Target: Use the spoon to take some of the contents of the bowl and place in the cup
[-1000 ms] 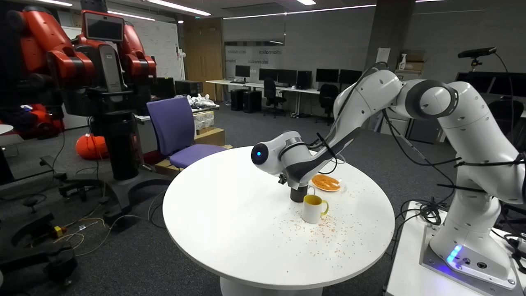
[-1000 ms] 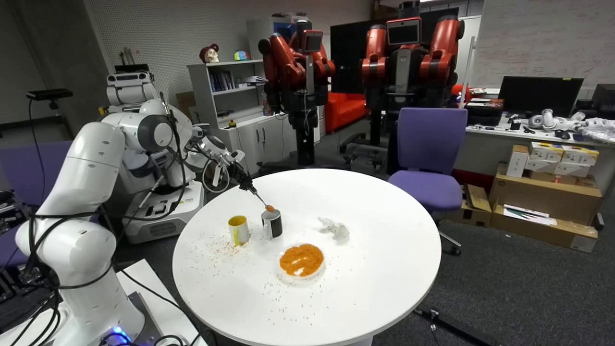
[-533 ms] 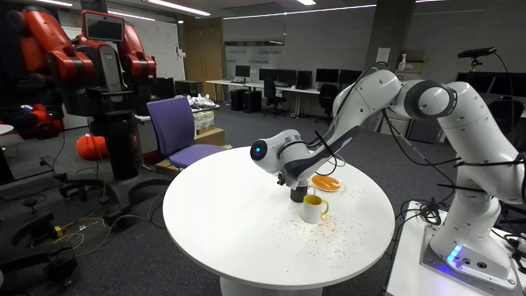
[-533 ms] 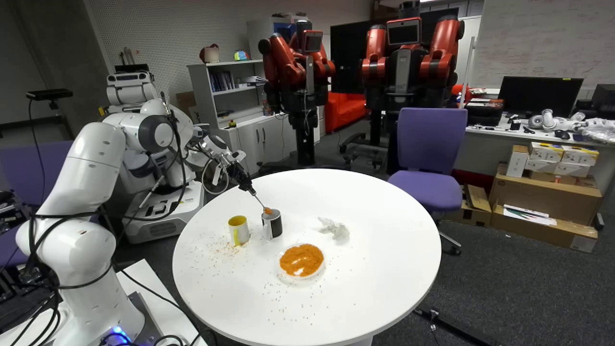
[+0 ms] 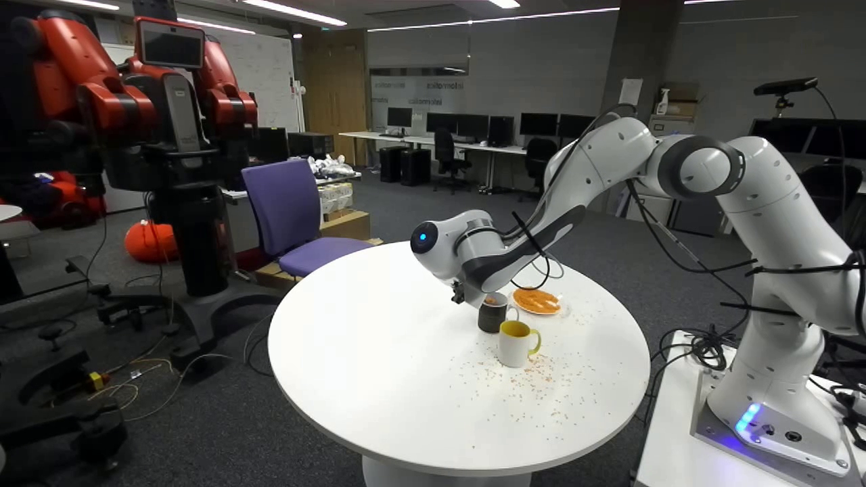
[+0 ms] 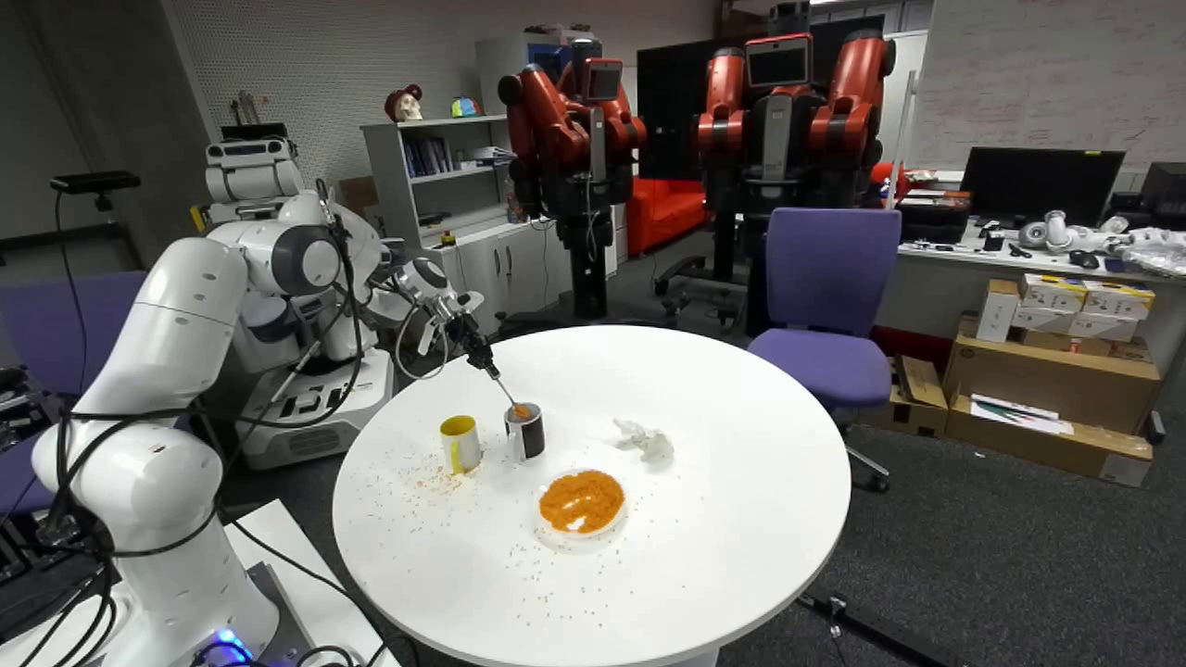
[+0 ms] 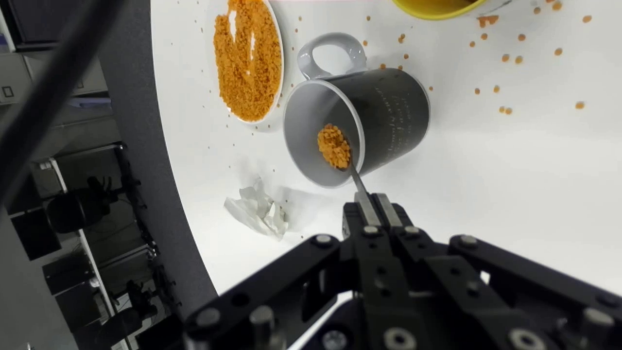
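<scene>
The arm point(image 5: 605, 162) was glossy white and rounded, with a dark grey ring point(image 5: 670, 168) at the elbow point(image 5: 705, 170). Its wrist point(image 5: 450, 242) ended in a round black cap point(image 5: 425, 246) with 1 blue light point(image 5: 423, 237). Black cables point(image 6: 346, 267) ran along the arm. The white base point(image 5: 795, 409) bore a glowing blue strip point(image 5: 747, 416) and 2 dark round spots point(image 5: 793, 436). The gripper point(image 7: 373, 197) was black, with 2 pale metal fingers point(image 7: 391, 214) and silver screws point(image 7: 322, 239).

The table point(image 6: 723, 574) bears two cups point(image 7: 391, 114), a bowl point(image 7: 280, 63), tissue point(image 7: 260, 211), grains point(image 7: 579, 105).
</scene>
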Motion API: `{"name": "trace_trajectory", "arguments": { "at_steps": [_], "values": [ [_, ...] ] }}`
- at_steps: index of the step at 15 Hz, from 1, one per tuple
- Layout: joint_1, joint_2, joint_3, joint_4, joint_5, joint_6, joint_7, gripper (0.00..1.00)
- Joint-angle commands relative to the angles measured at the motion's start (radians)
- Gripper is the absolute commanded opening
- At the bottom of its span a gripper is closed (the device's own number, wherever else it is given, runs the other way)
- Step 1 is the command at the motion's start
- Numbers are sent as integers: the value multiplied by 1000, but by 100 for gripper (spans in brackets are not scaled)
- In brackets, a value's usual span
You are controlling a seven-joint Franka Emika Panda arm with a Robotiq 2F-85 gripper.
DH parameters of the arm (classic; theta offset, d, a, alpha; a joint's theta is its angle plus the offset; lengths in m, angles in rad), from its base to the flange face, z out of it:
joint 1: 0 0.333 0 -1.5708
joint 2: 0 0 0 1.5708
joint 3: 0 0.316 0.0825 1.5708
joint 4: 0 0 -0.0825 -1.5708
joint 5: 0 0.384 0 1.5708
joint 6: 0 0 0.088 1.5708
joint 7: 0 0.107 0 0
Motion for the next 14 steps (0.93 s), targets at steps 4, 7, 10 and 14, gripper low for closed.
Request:
{"name": "trace_trajectory", "arguments": {
  "at_steps": [4,7,10,14],
  "values": [
    [-30,-12,-22,64,116,34,-100,1],
    [-43,-28,-32,81,181,49,-132,1],
    [-54,-39,-46,97,247,56,-163,1],
    [-70,-59,-65,114,339,59,-213,1]
  ]
}}
